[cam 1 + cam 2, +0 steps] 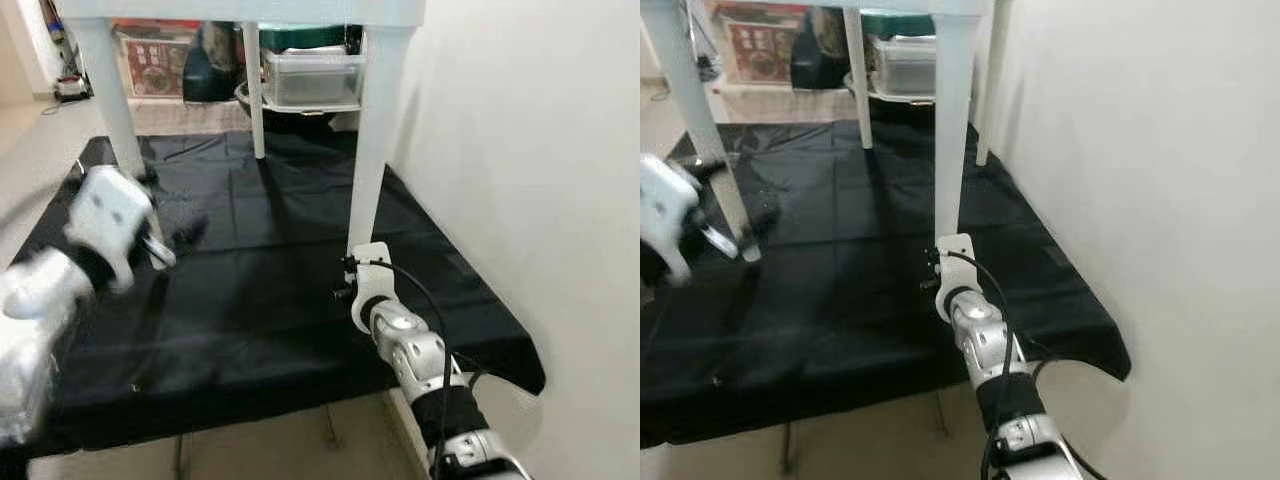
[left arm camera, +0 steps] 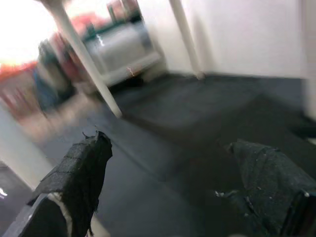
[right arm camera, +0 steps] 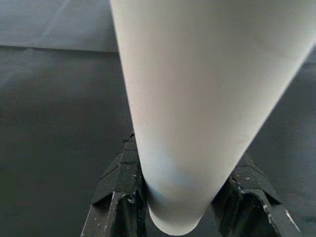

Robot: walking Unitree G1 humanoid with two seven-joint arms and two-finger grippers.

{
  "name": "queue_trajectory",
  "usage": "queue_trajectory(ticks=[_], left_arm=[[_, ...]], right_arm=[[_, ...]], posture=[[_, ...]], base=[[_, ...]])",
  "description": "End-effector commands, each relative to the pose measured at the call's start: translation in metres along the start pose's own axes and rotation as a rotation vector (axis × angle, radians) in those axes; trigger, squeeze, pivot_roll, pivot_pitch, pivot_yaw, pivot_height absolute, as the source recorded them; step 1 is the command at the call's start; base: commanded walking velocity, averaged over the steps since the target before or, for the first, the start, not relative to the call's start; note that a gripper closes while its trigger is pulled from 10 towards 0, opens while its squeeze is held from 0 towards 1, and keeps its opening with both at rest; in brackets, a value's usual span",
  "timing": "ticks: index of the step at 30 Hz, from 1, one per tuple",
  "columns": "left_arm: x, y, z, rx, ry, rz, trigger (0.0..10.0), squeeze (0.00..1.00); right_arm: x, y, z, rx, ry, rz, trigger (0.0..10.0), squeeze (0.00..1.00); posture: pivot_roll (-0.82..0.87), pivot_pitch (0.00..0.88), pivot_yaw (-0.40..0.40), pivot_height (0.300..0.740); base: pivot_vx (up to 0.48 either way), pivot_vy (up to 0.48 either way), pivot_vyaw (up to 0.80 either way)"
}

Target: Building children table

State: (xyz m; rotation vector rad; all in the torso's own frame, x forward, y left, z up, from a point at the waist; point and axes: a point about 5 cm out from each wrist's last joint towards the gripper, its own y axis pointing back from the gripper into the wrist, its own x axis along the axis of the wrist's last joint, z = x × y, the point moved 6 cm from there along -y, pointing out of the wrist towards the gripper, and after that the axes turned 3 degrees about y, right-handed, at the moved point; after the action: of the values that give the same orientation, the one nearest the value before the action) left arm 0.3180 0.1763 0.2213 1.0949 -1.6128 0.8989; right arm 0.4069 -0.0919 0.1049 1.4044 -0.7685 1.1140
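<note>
A white children's table stands upright on a black cloth [image 1: 260,300]. My right gripper [image 1: 362,262] is down at the foot of the table's near right leg [image 1: 372,150]. In the right wrist view its two black fingers [image 3: 121,182] are shut on either side of that leg [image 3: 197,98]. My left gripper [image 1: 165,245] is blurred and hovers above the cloth beside the table's left front leg [image 1: 115,100]. The left wrist view has its fingers [image 2: 84,173] spread wide, open, with nothing between them.
A white wall [image 1: 520,200] runs close along the right side. Behind the table sit a clear storage bin [image 1: 312,78] and a red box [image 1: 155,65]. The cloth's front edge drops to a tiled floor [image 1: 250,450].
</note>
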Motion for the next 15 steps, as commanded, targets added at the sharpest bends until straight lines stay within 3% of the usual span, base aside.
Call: queue_trajectory(ticks=[1,2,9,15], left_arm=[[-0.004,0.001,0.012,0.014,0.007,-0.017,10.0,0.00],[-0.008,0.001,0.017,0.011,0.020,-0.027,10.0,0.00],[-0.021,-0.001,0.035,-0.011,0.064,-0.060,10.0,0.00],[-0.023,0.000,0.038,-0.009,0.073,-0.067,10.0,0.00]], right_arm=[[-0.021,0.002,0.012,-0.045,-0.034,-0.085,10.0,0.00],[-0.021,0.004,0.016,-0.060,-0.047,-0.077,10.0,1.00],[-0.036,0.015,0.031,-0.111,-0.128,-0.105,10.0,1.00],[-0.033,0.023,0.039,-0.129,-0.154,-0.088,10.0,1.00]], posture=[[0.15,0.000,-0.140,0.740],[0.15,0.000,-0.140,0.740],[0.11,0.000,-0.117,0.740],[0.07,0.000,-0.099,0.740]], base=[[0.000,0.000,0.00],[0.000,0.000,0.00],[0.000,0.000,0.00],[0.000,0.000,0.00]])
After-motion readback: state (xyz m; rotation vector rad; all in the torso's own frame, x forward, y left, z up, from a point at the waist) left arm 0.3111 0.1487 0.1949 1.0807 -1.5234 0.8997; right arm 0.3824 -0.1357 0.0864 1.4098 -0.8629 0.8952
